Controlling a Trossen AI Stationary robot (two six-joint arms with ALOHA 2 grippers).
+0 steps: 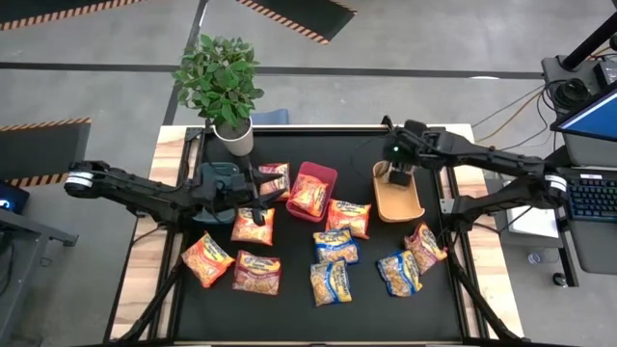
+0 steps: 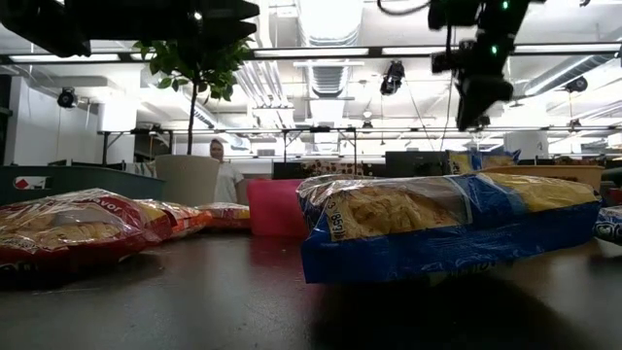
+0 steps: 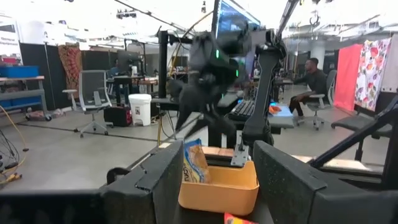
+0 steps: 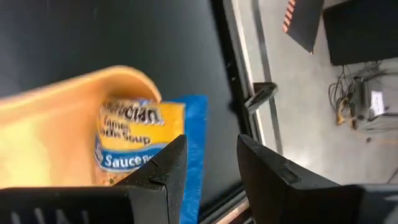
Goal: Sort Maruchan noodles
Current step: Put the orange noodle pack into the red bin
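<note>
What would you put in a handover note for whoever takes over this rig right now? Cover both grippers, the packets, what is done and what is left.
Left gripper: jaws open, empty, beside the teal bin, over an orange packet lying on the table.
Right gripper: jaws open, empty, above the tan bin.
Done: one blue packet is in the tan bin; one packet is in the red bin.
Left: about nine loose packets on the table, in mixed colours, not yet sorted.
</note>
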